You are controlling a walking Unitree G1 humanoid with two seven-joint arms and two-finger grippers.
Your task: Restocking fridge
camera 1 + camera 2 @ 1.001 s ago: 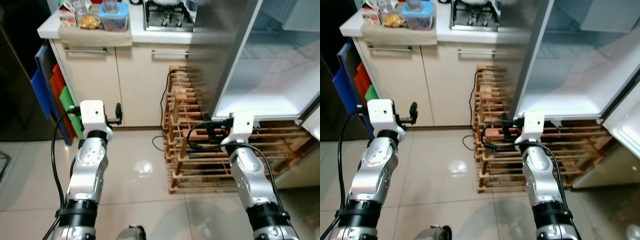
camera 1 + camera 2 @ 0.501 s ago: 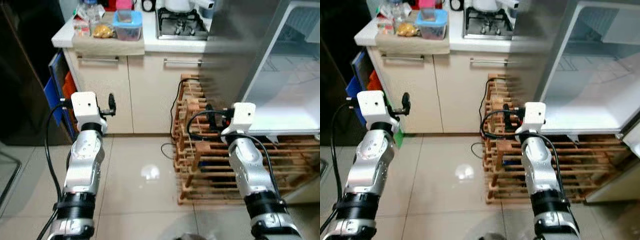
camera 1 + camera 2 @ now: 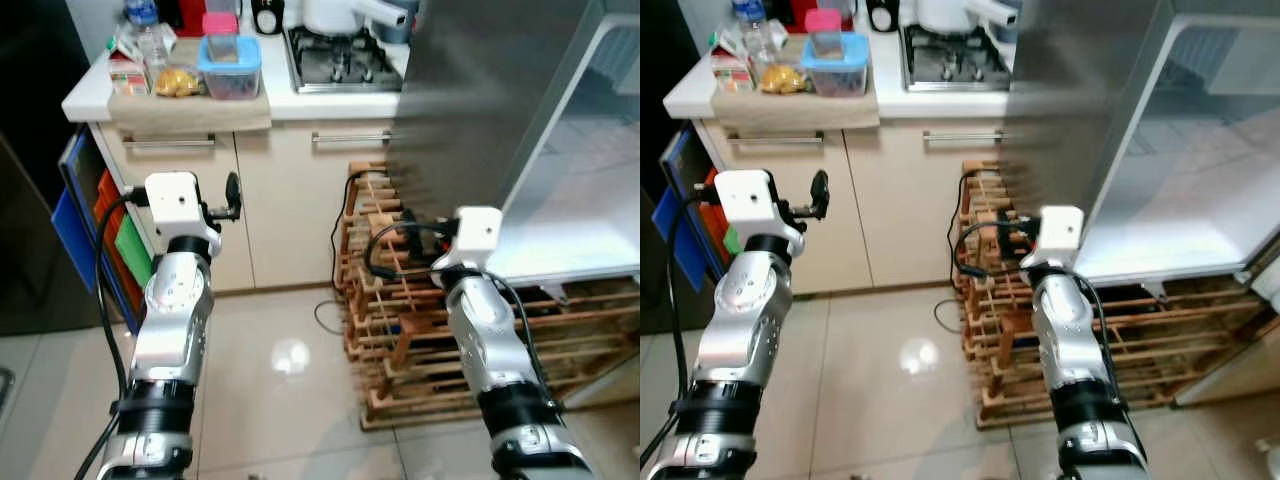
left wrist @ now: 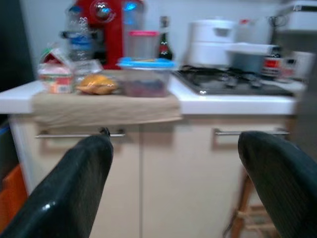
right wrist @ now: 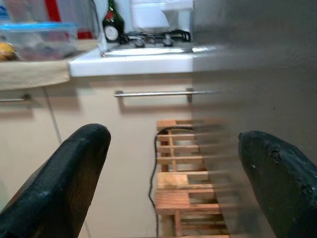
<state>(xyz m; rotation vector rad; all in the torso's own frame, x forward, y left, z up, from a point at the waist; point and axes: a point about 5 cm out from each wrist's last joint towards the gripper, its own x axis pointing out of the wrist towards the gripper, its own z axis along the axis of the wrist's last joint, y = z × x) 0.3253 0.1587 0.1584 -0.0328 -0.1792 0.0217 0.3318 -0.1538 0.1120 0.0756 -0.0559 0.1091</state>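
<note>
Both arms are raised before the cupboards, left gripper point(image 4: 173, 183) and right gripper point(image 5: 173, 178) with fingers spread apart and empty. The food box point(image 3: 230, 68) sits on the counter point(image 3: 330, 100); the fridge point(image 3: 570, 190) stands open to the right.

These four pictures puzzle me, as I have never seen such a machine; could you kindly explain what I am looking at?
It is a walking humanoid robot with two silver arms in a kitchen. Two pictures come from cameras in its head, looking down at its own arms; the other two come from cameras on its wrists, looking along two black fingers. The left end effector and the right end effector are both open and hold nothing. Ahead is a counter with a blue-lidded container, a water bottle, packaged food and a gas stove. To the robot's right stands an open fridge, with a wooden rack on the floor below.
</note>
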